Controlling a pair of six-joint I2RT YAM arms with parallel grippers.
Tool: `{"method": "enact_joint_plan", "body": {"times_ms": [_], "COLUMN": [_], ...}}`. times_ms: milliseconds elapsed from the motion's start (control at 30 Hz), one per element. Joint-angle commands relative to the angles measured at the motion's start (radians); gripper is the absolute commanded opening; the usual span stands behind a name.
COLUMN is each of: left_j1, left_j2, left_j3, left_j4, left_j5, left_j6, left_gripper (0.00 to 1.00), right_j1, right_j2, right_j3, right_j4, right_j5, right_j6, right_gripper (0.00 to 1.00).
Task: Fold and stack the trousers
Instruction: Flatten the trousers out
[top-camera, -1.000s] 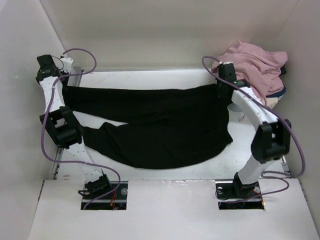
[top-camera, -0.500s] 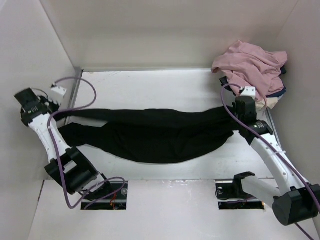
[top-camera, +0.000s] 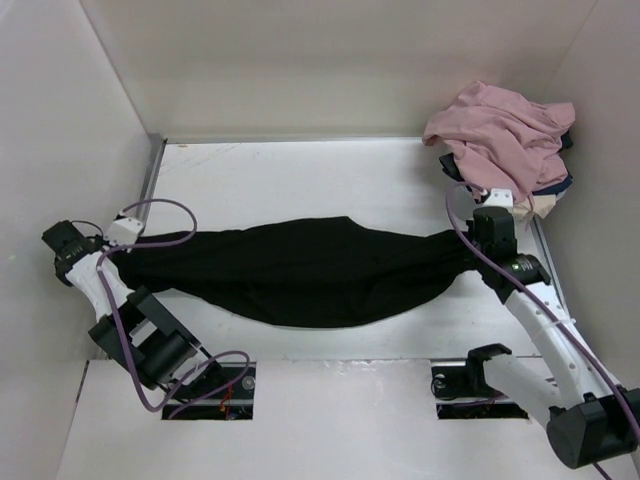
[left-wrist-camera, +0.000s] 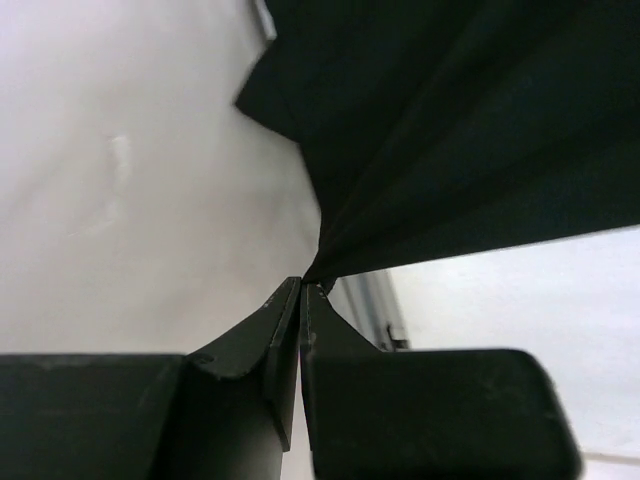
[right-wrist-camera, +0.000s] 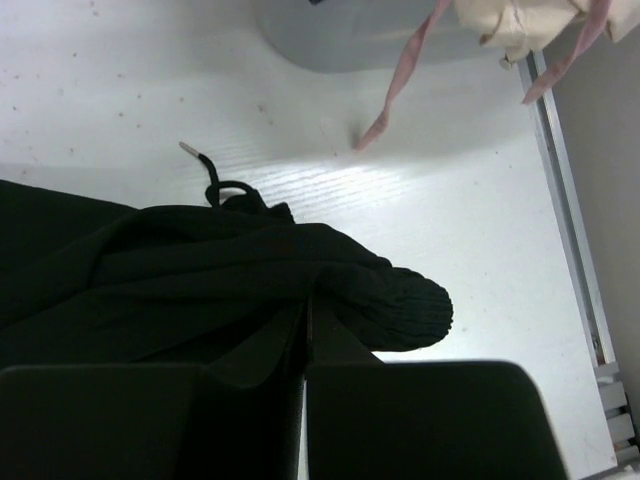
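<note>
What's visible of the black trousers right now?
The trousers are plain black, soft matte cloth, gathered into one long band lying left to right across the table, widest in the middle. The left gripper is shut on one end, cloth fanning from its tips in pleats. The right gripper is shut on the other end, where a black drawstring with a pale tip lies loose. The pink garment behind is clear of them.

The black trousers (top-camera: 310, 272) stretch taut across the table from nine o'clock to three o'clock, doubled lengthwise, soft matte cloth bellying toward six o'clock, both ends bunched narrow.
</note>
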Motion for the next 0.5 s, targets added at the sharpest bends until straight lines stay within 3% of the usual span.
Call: {"method": "enact_joint_plan", "body": {"times_ms": [0,300,467], "left_j1": [0.033,0.071,-0.08], "left_j2": [-0.001,0.064,0.119], "left_j3": [0.077,0.168,0.319], "left_j4": [0.095,0.118,0.21], "left_j5": [0.023,0.022,-0.036], "left_j6": [0.042,0.011,-0.135], "left_gripper": [0.03,0.03,0.03], "right_j1": [-0.037,-0.062,-0.044], "right_j2": [-0.055,-0.054,0.048], "right_j3": [0.023,0.052,0.208], "right_j4": [-0.047,-0.13,-0.043], "right_j5": [0.008,-0.021,-0.007], "right_j6": [0.013,0.002,-0.053], "right_gripper": [0.01,0.01,0.01]}}
